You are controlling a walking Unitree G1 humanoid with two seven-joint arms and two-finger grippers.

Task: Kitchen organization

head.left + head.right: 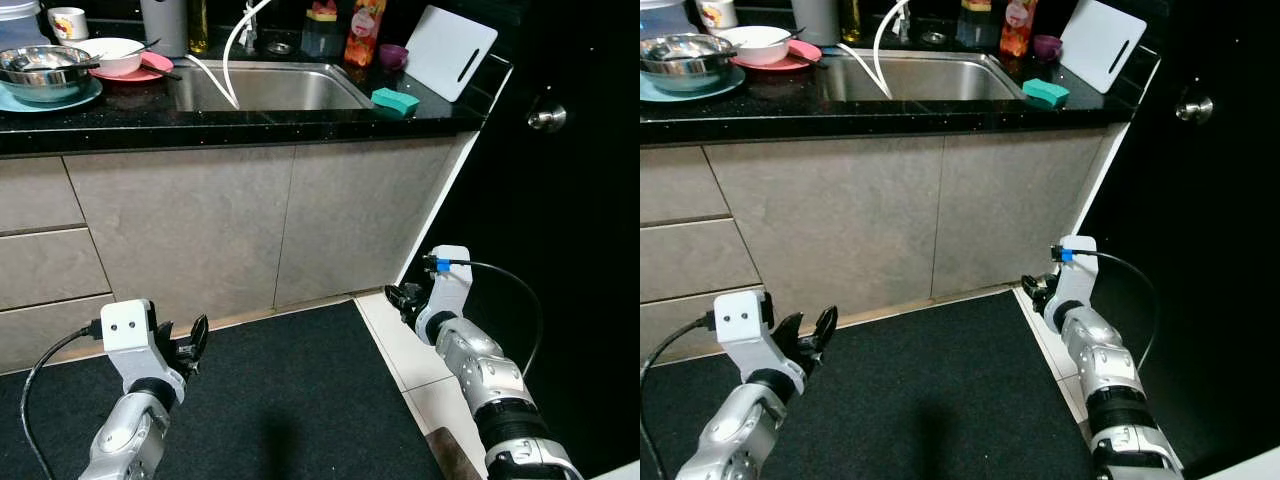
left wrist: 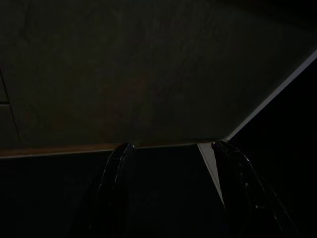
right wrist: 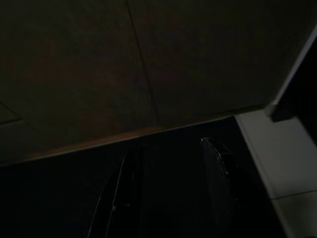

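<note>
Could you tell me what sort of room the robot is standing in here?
Most likely a home kitchen. A stainless sink is set into a black countertop over grey cabinets, with stacked dishes, a green sponge and a white cutting board around it. Both grippers hang low before the cabinets.

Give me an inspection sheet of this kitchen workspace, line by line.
Surface: black countertop with steel sink.
Job's things: steel bowl on teal plate; white bowl on pink plate.
Clutter: green sponge, white cutting board, bottles behind sink.
Grippers: left gripper open, low before the cabinets; right gripper low, empty.
Cables: black cable at right wrist.
Surroundings: grey cabinet doors, dark mat, door knob.
</note>
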